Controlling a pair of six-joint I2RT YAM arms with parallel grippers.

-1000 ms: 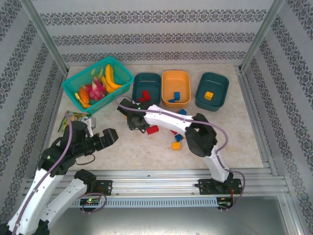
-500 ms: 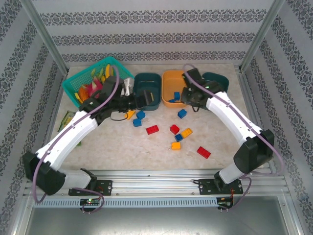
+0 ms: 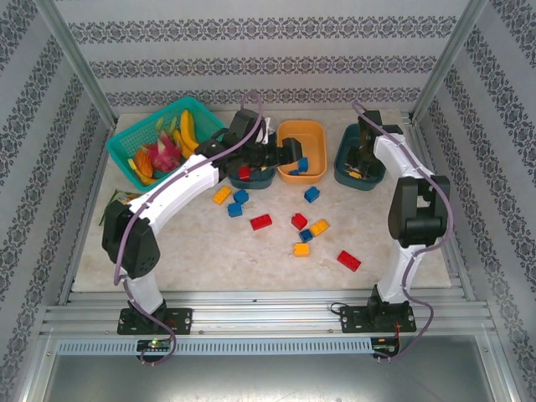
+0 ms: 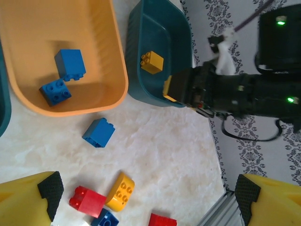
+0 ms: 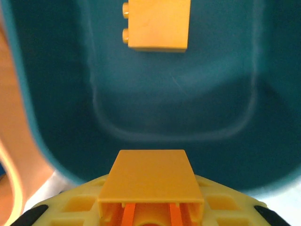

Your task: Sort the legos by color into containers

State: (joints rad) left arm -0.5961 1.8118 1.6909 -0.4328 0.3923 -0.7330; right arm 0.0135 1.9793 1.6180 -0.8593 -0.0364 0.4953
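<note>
Patterned walls (image 3: 268, 67) enclose marbled tabletop (image 3: 209, 251) strewn with legos (image 3: 260, 222).

A pale marbled table (image 3: 193, 260) carries a bright teal lattice basket (image 3: 149, 123) at its far left. To the basket's right stands a row of three shallow tubs: a dark teal tub (image 3: 255, 182), an orange tub (image 3: 301, 138) and a second dark teal tub (image 3: 345, 172). Ten loose bricks lie scattered on the bare surface in front of the tubs, three red (image 3: 260, 222), four blue (image 3: 311, 194) and three yellow-orange (image 3: 222, 195), and a green packet (image 3: 114, 201), partly hidden, lies near the left edge.
</note>
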